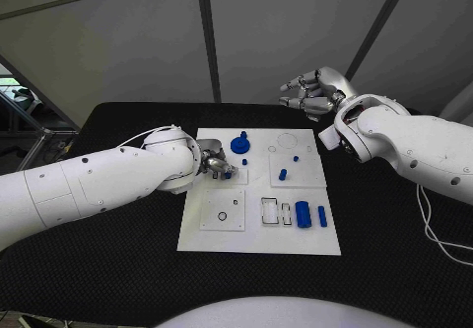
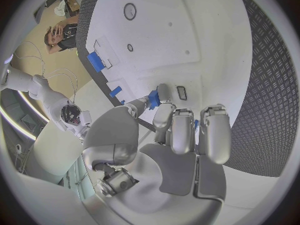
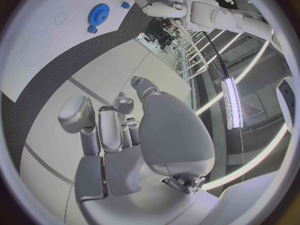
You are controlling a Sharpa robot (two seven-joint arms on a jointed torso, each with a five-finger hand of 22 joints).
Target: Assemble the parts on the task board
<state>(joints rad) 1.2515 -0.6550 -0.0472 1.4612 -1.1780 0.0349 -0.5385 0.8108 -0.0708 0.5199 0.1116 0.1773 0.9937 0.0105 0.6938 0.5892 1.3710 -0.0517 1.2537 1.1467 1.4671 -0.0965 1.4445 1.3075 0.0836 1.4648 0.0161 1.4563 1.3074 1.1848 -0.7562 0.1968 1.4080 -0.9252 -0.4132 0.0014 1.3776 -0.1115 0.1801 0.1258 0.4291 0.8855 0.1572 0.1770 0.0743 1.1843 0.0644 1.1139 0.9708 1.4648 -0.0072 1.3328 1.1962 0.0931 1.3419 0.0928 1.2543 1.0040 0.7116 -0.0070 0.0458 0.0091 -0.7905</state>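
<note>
A white task board point(image 1: 258, 239) lies flat in the middle of a black table point(image 1: 118, 273), looking nearly square in the head view. At about ten o'clock on the board, the left hand point(image 1: 212, 166) holds a small blue part point(image 1: 227, 175); the left wrist view shows what the head view hides, the small blue part point(image 2: 153, 99) pinched between thumb and a fingertip above the board's surface, with the other fingers lying close together beside it. Toward twelve o'clock sits a blue gear point(image 1: 240, 145) with a small blue part just beyond it; the right wrist view catches the same blue gear point(image 3: 98, 14) from far off. Near the board's centre, at about two o'clock, a blue peg point(image 1: 283, 174) stands upright in a raised white square, with a smaller blue stud point(image 1: 294, 158) just beyond it. At five o'clock two blue bars lie side by side, a thick blue cylinder point(image 1: 303, 214) and a thinner blue bar point(image 1: 321, 216), both with long axes pointing six to twelve. The right hand point(image 1: 309, 92) hovers well apart from the board, past its one o'clock corner above the table's far edge, fingers curled inward and holding nothing. No writing can be read anywhere.
</note>
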